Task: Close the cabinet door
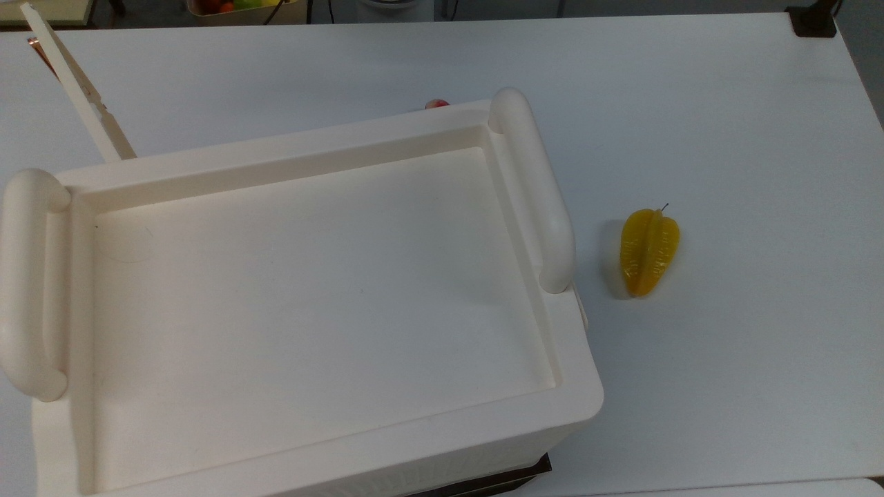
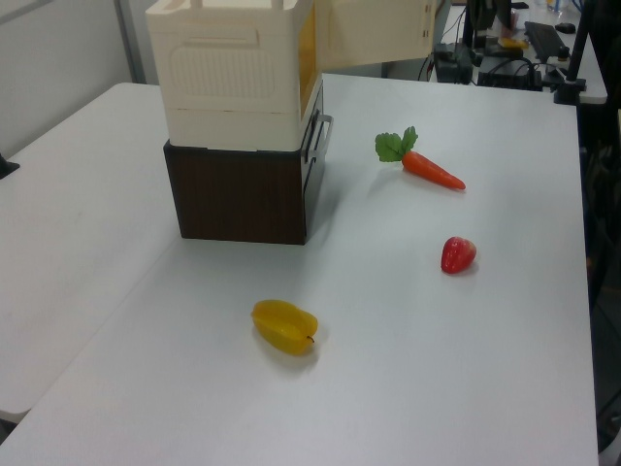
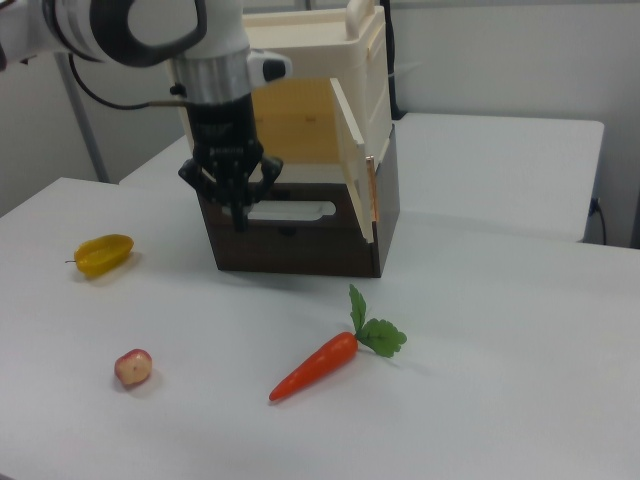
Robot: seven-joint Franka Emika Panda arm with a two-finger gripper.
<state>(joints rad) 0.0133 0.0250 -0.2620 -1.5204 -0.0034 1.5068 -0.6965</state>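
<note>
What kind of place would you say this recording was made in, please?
Probably a robotics lab: a robot arm hangs over a white table set with toy food, such as a carrot, and desks with cables and equipment stand behind.

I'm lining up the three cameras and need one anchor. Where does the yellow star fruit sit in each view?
Top view: the star fruit lies on the white table to the top view's right of the cream cabinet.
Left view: the star fruit lies low and central, in front of the dark base.
Right view: the star fruit lies at the right view's left edge, left of the gripper.
Shared landmark: the cream cabinet.
</note>
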